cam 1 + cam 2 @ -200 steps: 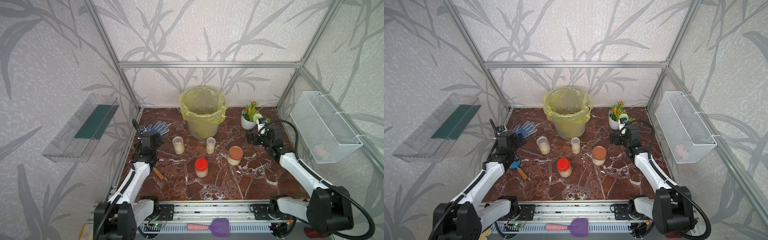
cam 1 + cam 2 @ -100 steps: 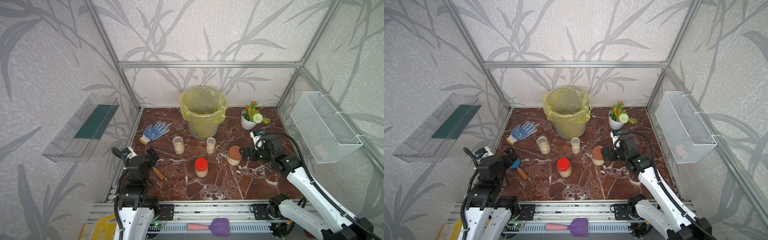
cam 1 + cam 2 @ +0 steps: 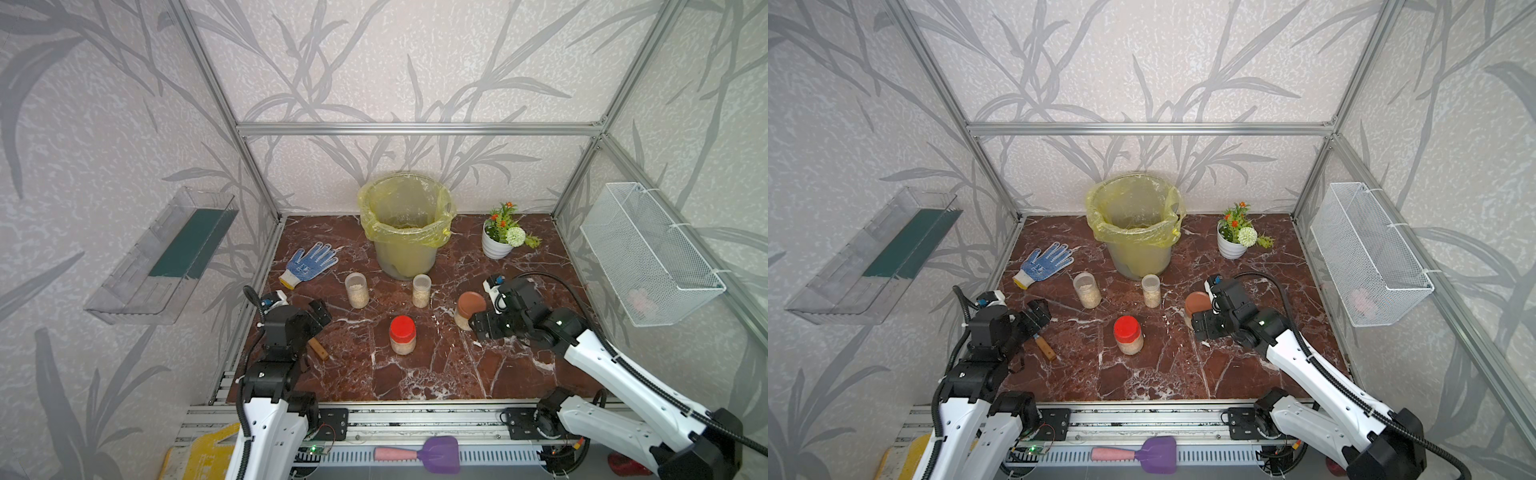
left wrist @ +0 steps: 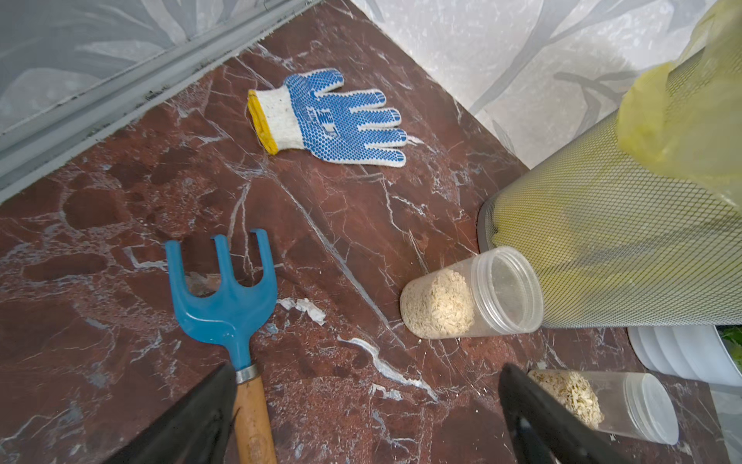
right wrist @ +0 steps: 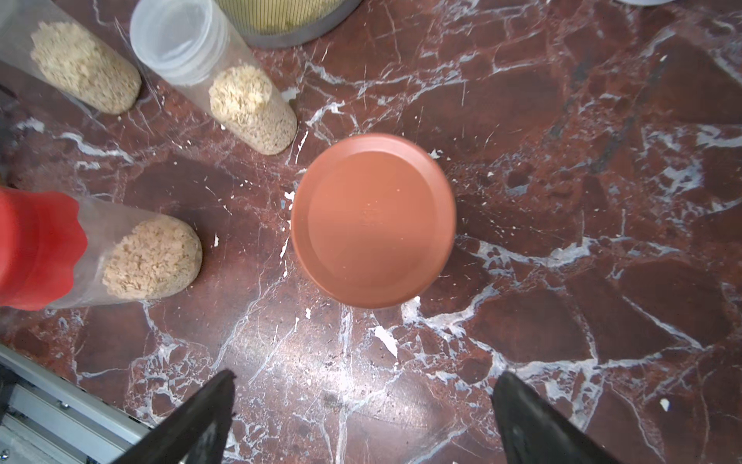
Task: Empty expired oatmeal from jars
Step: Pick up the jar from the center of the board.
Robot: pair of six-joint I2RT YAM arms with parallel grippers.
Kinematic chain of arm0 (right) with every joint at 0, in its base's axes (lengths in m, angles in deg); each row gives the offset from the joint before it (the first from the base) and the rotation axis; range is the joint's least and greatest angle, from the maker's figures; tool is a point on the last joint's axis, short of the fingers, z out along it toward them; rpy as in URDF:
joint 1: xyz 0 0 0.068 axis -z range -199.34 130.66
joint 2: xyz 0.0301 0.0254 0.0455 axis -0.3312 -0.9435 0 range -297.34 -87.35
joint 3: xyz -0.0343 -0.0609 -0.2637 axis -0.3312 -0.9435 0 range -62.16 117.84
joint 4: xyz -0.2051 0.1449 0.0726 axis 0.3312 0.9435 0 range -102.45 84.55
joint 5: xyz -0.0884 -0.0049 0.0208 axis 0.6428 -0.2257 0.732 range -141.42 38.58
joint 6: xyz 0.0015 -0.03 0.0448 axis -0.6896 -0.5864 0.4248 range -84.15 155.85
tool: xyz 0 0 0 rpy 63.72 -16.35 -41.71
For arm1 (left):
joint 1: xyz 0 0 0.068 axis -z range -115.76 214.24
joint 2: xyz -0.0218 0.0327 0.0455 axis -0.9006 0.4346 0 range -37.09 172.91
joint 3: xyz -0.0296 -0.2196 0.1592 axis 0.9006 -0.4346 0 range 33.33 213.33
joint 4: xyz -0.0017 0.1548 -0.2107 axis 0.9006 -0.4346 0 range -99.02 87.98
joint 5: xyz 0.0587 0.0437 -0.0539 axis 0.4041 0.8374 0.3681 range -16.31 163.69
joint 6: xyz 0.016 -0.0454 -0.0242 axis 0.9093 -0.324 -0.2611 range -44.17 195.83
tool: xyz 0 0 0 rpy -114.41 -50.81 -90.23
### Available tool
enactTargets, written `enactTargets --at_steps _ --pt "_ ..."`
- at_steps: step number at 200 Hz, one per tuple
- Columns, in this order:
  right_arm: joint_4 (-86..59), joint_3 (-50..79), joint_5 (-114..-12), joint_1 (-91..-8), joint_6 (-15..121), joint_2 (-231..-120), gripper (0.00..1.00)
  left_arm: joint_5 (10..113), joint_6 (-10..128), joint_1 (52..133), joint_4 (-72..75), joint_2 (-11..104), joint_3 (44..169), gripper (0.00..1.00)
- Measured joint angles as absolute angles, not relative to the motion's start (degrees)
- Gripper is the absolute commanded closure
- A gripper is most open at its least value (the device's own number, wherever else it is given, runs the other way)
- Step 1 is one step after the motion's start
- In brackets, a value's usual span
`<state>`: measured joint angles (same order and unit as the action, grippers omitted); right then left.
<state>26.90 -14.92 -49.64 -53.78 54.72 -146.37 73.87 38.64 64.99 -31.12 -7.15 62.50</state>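
The wider clear-lidded jar (image 3: 356, 290) and the slimmer clear-lidded jar (image 3: 421, 291) stand upright just in front of the mesh bin (image 3: 399, 259), which is lined with a yellow bag; the red-lidded jar (image 3: 402, 334) stands alone nearer the front; the brown-lidded jar (image 3: 467, 309) stands toward the robot's right; all four have their lids on and are partly filled with oatmeal (image 5: 154, 261).

The right gripper (image 5: 363, 377) hangs over the brown-lidded jar with its jaws spread wide and nothing between them; in the wrist view its fingers sit clear of the lid. The left gripper (image 4: 367, 369), likewise spread and empty, hovers near the left edge of the marble tabletop (image 3: 415, 374), over the wooden handle of a blue hand rake (image 4: 225, 297).

Bare marble lies open from the red-lidded jar to the aluminium rail (image 3: 415, 415) along the front edge, and from the brown-lidded jar to the right wall; toward the back corners lie a work glove (image 3: 309, 264) and a white flower pot (image 3: 494, 247). The glove's palm bears a blue printed mark; it is too small to read.
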Motion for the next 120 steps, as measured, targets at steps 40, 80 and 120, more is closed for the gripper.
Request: enactTargets --at_steps 40,80,120 --pt "27.0 -11.2 -48.1 -55.5 54.0 -154.7 0.01 69.3 40.4 65.0 -27.2 -1.9 62.5 0.01" --pt "27.1 -7.5 -46.1 -55.7 52.3 -161.6 0.01 65.9 41.8 65.0 -23.6 0.2 62.5 0.01" --pt "27.5 -5.6 -44.0 -55.7 51.2 -165.9 0.01 63.4 43.3 65.3 -20.0 3.2 62.7 0.01"
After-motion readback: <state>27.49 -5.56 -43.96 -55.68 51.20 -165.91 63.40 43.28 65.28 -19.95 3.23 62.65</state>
